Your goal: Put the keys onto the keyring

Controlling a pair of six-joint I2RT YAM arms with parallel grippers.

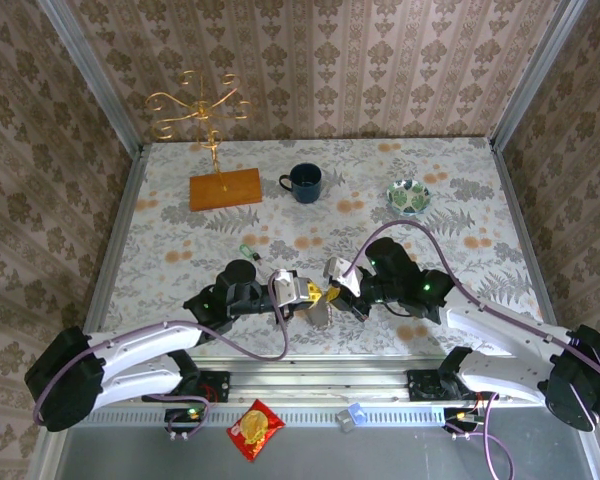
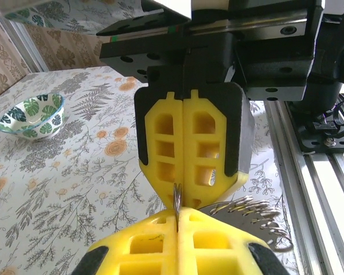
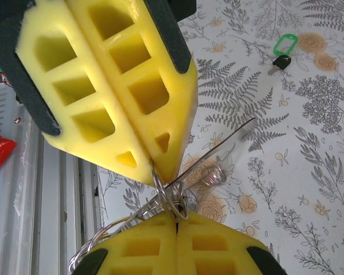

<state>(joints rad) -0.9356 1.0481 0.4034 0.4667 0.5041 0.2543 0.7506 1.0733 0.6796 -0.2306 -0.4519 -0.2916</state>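
Lying closest, on the metal ledge in front of the arm bases, is a red snack packet (image 1: 255,430). Just beyond it the two arms reach inward and meet over the near middle of the counter (image 1: 170,225). The left hand (image 2: 178,220) is fully closed, its yellow fingers pinched on the thin wire of the keyring (image 3: 168,195). The right hand (image 3: 176,226) is closed as well, gripping the same keyring from the opposite side, so the two sets of fingertips stand almost tip to tip with the metal coils held between them, above the counter. Loose silvery loops trail out beside the fingers; they are part of the keyring. Farther out, to the left of the hands, the key (image 1: 246,250) with the green head lies flat on the flowered cloth, well apart from the ring. Beyond it stand a dark blue mug (image 1: 304,182) and, to the right, a leaf-patterned bowl (image 1: 408,196). Farthest back on the left, a gold wire stand (image 1: 202,105) rises from a wooden base (image 1: 225,188).
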